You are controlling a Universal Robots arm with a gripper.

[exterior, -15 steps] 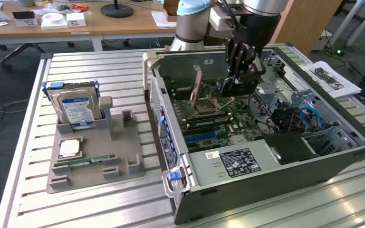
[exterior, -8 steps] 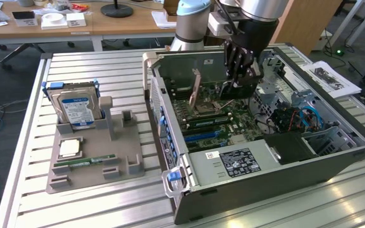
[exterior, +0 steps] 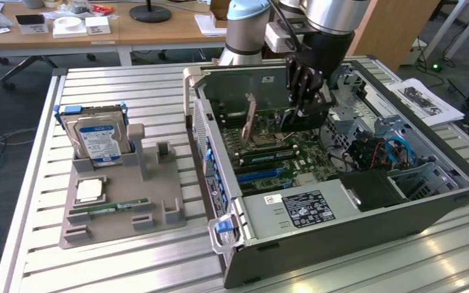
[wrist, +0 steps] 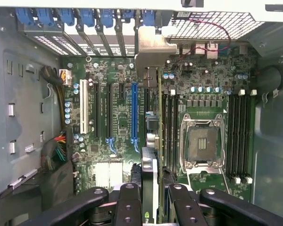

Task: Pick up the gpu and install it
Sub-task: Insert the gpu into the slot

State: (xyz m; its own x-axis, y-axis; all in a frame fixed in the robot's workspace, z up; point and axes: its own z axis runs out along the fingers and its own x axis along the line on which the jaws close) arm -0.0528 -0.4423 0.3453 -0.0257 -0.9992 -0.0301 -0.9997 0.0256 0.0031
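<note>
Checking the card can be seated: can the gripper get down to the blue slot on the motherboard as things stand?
Probably yes. The case lies open, the gripper, shut on the gpu, hangs above the motherboard, and the blue slot lies bare, with no card or cable across it.

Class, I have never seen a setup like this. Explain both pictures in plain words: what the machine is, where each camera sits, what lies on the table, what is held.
The machine is a robot arm ending in a claw. One picture comes from a camera standing off the arm; the other looks from the wrist past the claw's fingers. On the slatted table stand an open computer case and a grey holder with a hard drive, a silver chip and a memory stick. The claw grips the gpu edge-on over the motherboard.
</note>
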